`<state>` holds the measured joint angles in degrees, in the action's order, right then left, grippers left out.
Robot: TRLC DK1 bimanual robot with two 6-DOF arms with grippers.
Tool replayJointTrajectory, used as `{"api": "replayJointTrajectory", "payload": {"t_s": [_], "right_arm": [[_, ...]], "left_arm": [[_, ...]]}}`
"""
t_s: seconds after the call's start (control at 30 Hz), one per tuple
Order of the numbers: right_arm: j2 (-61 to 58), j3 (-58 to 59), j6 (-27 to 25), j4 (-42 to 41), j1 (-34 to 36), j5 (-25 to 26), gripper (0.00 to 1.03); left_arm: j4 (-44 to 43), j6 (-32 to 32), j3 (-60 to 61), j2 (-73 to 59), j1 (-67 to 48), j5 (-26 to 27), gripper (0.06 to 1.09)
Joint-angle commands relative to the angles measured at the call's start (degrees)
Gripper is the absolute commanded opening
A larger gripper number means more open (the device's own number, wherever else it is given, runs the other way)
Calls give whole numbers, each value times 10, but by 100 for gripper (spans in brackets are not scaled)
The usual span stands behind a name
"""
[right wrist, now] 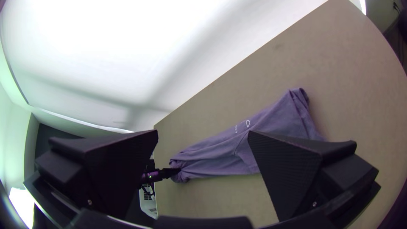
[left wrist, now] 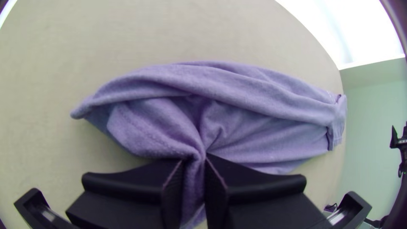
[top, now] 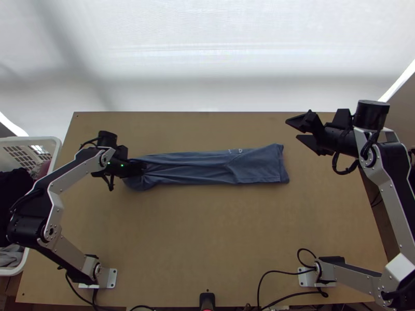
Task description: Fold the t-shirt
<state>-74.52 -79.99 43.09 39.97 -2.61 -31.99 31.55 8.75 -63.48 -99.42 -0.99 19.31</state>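
Backing the table point(top: 207, 233) is white sheeting point(top: 207, 57); the left end effector point(top: 141, 168) pinches the t-shirt point(top: 259, 167), the right end effector point(top: 292, 129) gapes.

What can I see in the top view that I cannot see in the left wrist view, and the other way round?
Top view: the white basket by the table and the left arm's base.

Left wrist view: the gathered cloth squeezed between the left gripper's fingers.

Both: the table, the long, narrow t-shirt, the left gripper and the right gripper.
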Motion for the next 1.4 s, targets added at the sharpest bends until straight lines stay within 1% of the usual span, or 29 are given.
{"api": "replayJointTrajectory", "payload": {"t_s": [0.0,0.23,0.3,0.4,0.47,0.57,0.67,0.8,0.9,1.1,1.2,1.37], "right_arm": [[18,7,9,1,0,-3,99],[20,21,3,-6,-1,-3,99],[19,25,3,-9,-2,-2,99],[18,31,3,-10,-4,-2,99],[17,35,2,-12,-6,-1,99],[17,41,2,-16,-13,2,99],[15,46,2,-19,-19,5,99],[12,50,3,-24,-21,8,99],[12,56,3,-26,-21,9,99],[16,63,2,-27,-20,13,99],[19,67,-2,-27,-19,19,99],[28,69,-5,-27,-4,21,99]], "left_arm": [[8,-22,20,28,59,-2,10],[63,-117,5,42,203,2,10],[100,-140,-16,46,238,6,10],[154,-153,-42,77,251,11,10],[187,-150,-54,108,237,15,10],[222,-125,-80,150,185,17,10],[243,-80,-118,172,115,17,10],[258,-16,-183,169,15,16,10],[258,22,-232,141,-55,13,10],[258,59,-312,63,-157,-6,10],[258,65,-337,24,-197,-29,10],[257,70,-359,-31,-235,-38,10]]}}
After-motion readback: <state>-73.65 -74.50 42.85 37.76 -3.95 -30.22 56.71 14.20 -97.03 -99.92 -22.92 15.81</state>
